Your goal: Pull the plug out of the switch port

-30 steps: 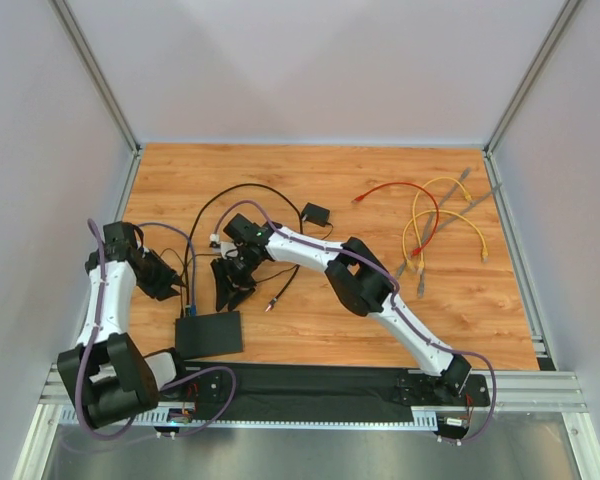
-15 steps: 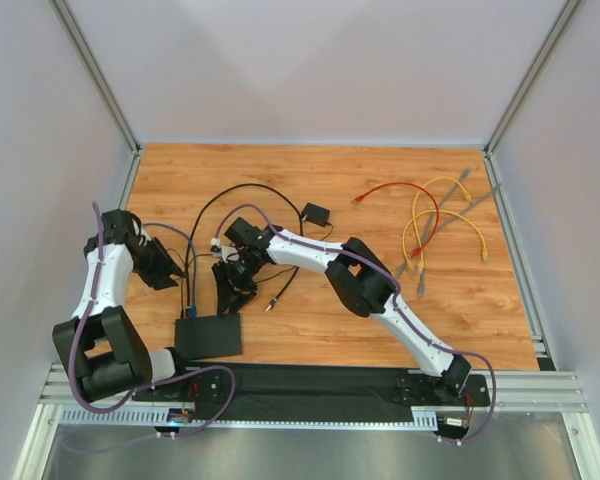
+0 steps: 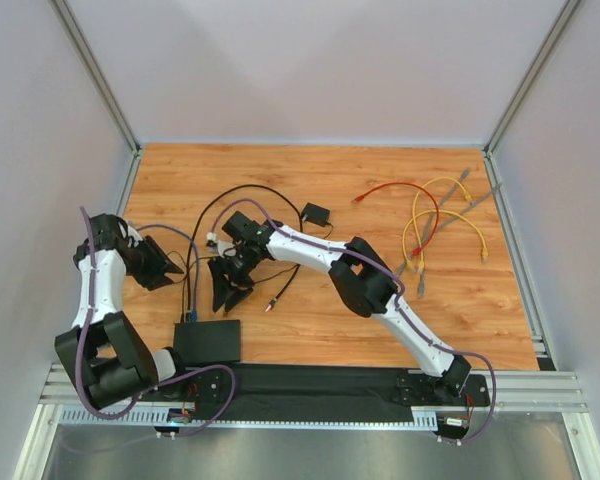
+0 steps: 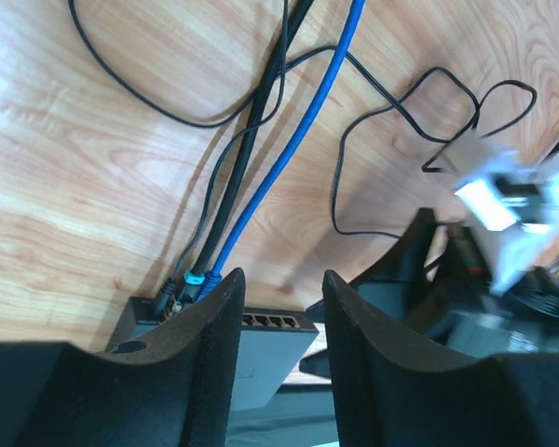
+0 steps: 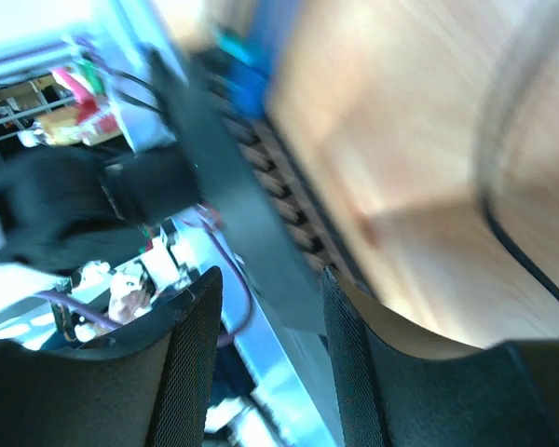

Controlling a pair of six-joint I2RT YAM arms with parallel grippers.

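Barely moved from near the left edge of the wood-grain desk (image 3: pixel 310 180) since a second ago, the left gripper (image 4: pixel 281 284) has spread its curved matte black fingers and now grips nothing. The switch port (image 3: pixel 207 341), a flat matte black box, lies by the near edge toward the left corner. A glossy blue cable (image 4: pixel 298 140) ends in a plug (image 4: pixel 208 277) at its socket row. In a blurred wrist view, the right gripper (image 5: pixel 265 279) stands partly apart and empty, just beyond the box's far edge.
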